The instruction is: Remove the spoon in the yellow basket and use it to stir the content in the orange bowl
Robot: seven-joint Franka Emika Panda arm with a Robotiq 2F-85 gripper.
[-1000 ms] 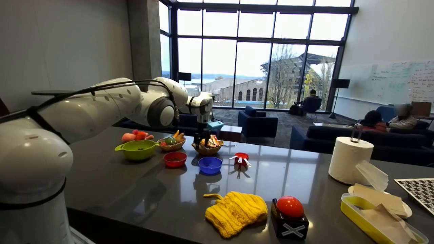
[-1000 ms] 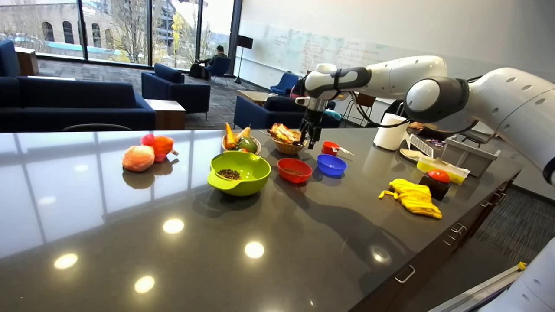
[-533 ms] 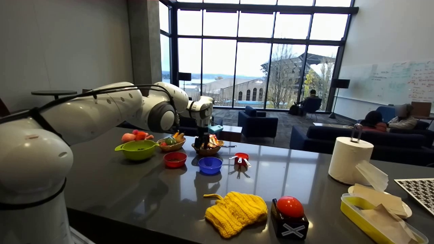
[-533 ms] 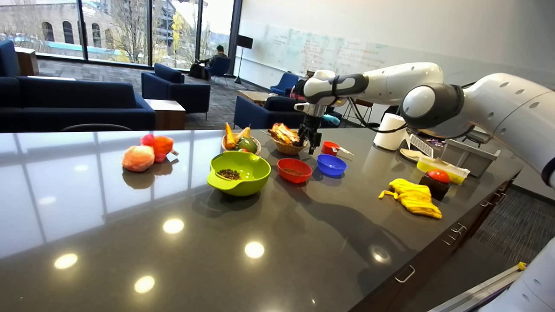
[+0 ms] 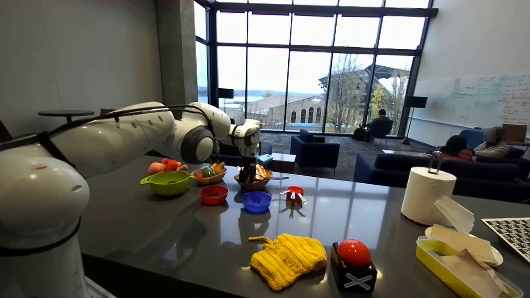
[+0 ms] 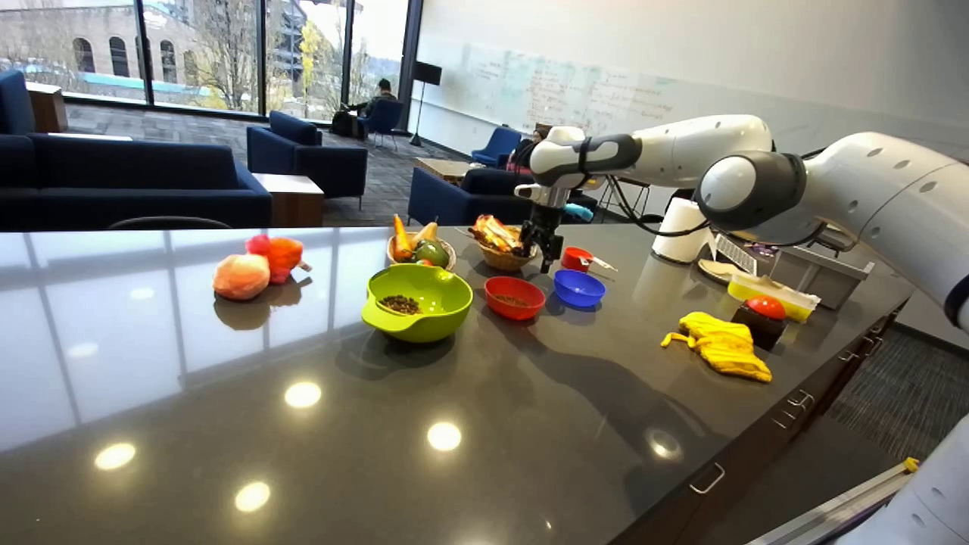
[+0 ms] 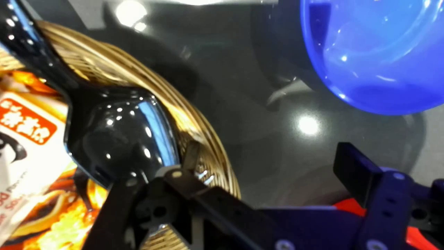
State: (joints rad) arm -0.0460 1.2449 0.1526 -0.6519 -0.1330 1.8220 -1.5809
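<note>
Dark glossy counter [image 6: 545, 446], tall windows [image 5: 310, 70] beyond in both exterior views. Black spoon [image 7: 118, 135] lies in the yellowish wicker basket [image 7: 199, 123] over a food packet [image 7: 31, 163], handle poking out past the rim. Gripper [image 7: 270, 159] at that rim, fingers spread: in the wrist view one overlaps the basket's inside by the spoon's bowl, other outside; can't tell about contact.
</note>
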